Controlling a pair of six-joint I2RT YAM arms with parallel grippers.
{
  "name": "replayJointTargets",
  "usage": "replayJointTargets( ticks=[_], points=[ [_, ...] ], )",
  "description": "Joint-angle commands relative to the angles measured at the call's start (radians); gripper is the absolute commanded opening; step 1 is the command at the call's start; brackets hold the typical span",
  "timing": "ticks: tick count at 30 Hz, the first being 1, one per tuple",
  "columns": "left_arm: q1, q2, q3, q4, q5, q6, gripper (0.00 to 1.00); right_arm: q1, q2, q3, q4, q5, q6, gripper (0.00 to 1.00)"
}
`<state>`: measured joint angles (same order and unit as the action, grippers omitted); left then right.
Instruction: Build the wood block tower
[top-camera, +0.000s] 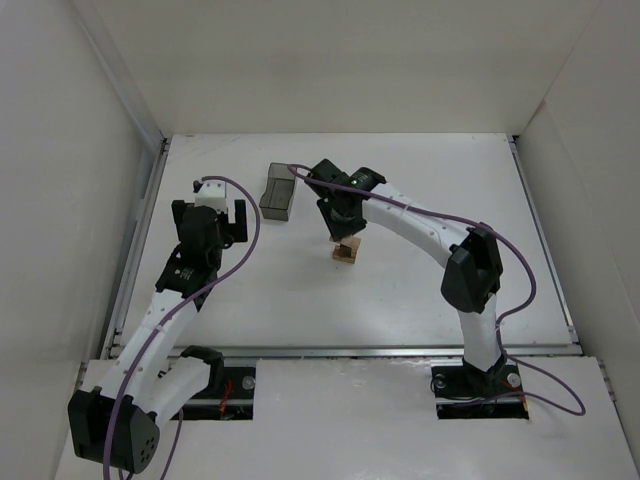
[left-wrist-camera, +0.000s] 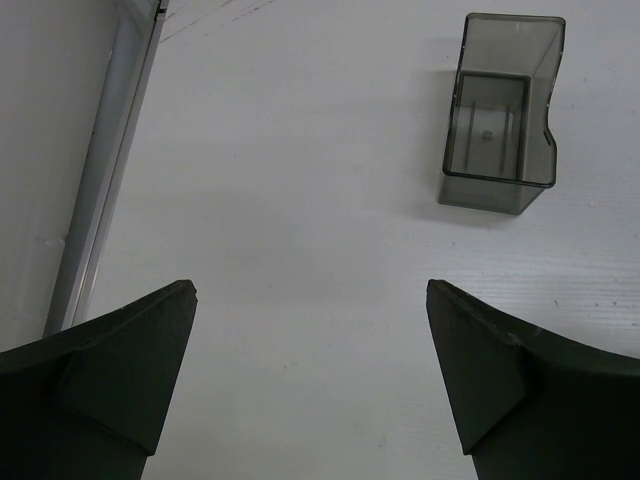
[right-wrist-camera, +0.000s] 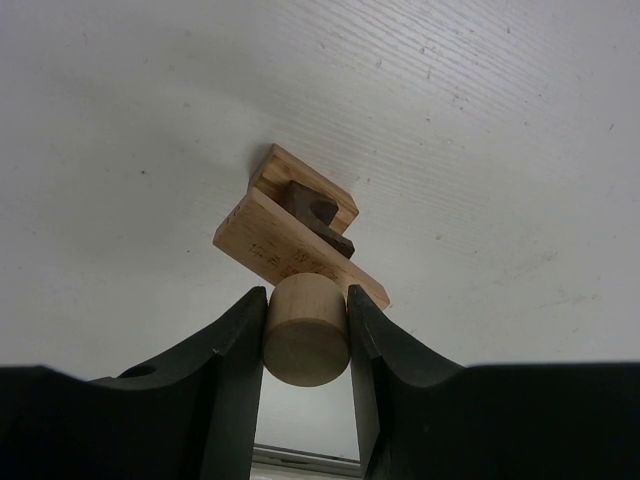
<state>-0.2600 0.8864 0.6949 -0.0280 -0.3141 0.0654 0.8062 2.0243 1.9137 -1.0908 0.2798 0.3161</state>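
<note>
The wood block tower stands mid-table: light-tan flat blocks stacked one above the other with a dark brown piece between them. My right gripper is shut on a light wooden cylinder, held right at the top flat block; I cannot tell whether it rests on it. In the top view the right gripper hangs directly over the tower. My left gripper is open and empty above bare table, and in the top view it is at the left.
A dark translucent grey bin lies empty at the back, left of the tower; it also shows in the left wrist view. A metal rail runs along the table's left edge. White walls enclose the table.
</note>
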Motion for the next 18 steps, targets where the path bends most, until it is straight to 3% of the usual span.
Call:
replayJointTargets(
  ticks=[1,18],
  points=[
    [0.005,-0.023,-0.005,0.017,0.003,-0.013,0.99,0.001,0.01,-0.004,0.041,0.01,-0.009,0.14],
    [0.005,-0.023,-0.005,0.008,0.003,-0.004,0.99,0.001,0.01,-0.022,0.042,0.01,-0.018,0.34]
  ],
)
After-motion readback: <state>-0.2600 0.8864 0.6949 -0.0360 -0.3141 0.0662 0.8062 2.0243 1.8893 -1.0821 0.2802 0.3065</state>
